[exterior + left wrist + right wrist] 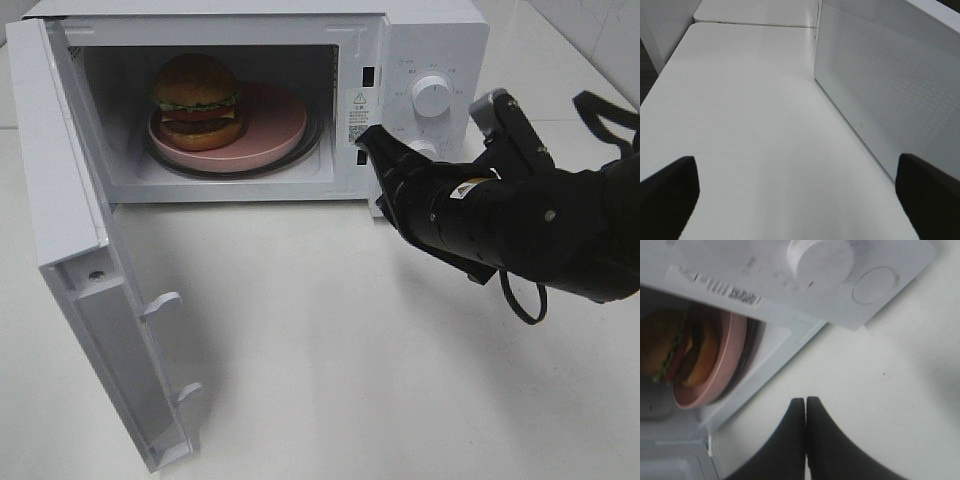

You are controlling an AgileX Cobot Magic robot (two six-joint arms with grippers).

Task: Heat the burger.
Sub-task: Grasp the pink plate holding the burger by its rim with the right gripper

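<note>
The burger stands on a round pink plate inside the open white microwave, on the left part of the plate. In the right wrist view the burger and the plate show through the oven's opening. My right gripper is shut and empty, its tip just in front of the oven's lower right front corner, below the control panel; its fingers are pressed together over the table. My left gripper is open with nothing in it, beside the outer face of the microwave's open door. It is out of the exterior view.
The microwave door hangs wide open to the left, reaching toward the table's front. Two knobs, upper and lower, are on the panel; the right arm partly covers the lower one. White table lies in front.
</note>
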